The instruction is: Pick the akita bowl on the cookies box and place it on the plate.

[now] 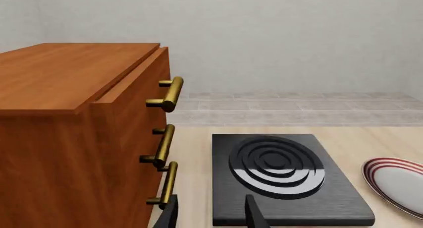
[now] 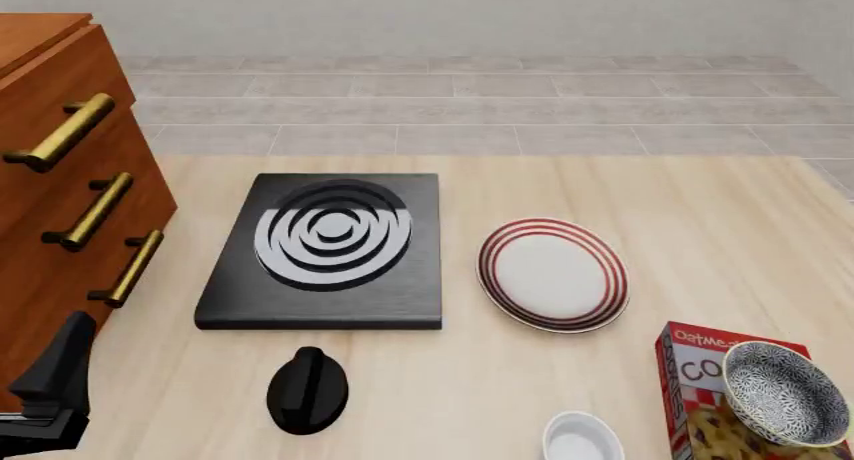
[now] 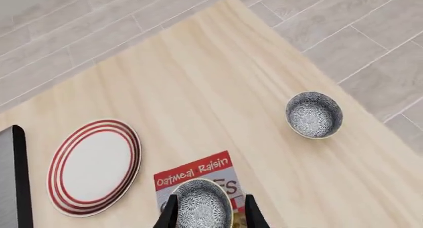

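Observation:
The akita bowl [image 2: 785, 392], speckled black and white inside, sits on the red cookies box [image 2: 691, 372] at the table's near right corner. The plate [image 2: 554, 273], white with red rings, lies at mid-table. In the right wrist view the bowl [image 3: 201, 207] shows on the box [image 3: 198, 172] between the fingertips of my right gripper [image 3: 211, 214], which is open and holds nothing. That gripper does not show in the front view. The plate [image 3: 94, 166] lies beside the box. My left gripper [image 1: 211, 215] is open and empty near the stove.
A black square stove [image 2: 327, 245] with grey rings lies left of the plate. A wooden drawer cabinet [image 2: 60, 180] stands at the far left. A black knob-like object [image 2: 307, 390] and a small white bowl [image 2: 583, 438] sit near the front edge. A second speckled bowl [image 3: 314, 114] sits near the table's edge.

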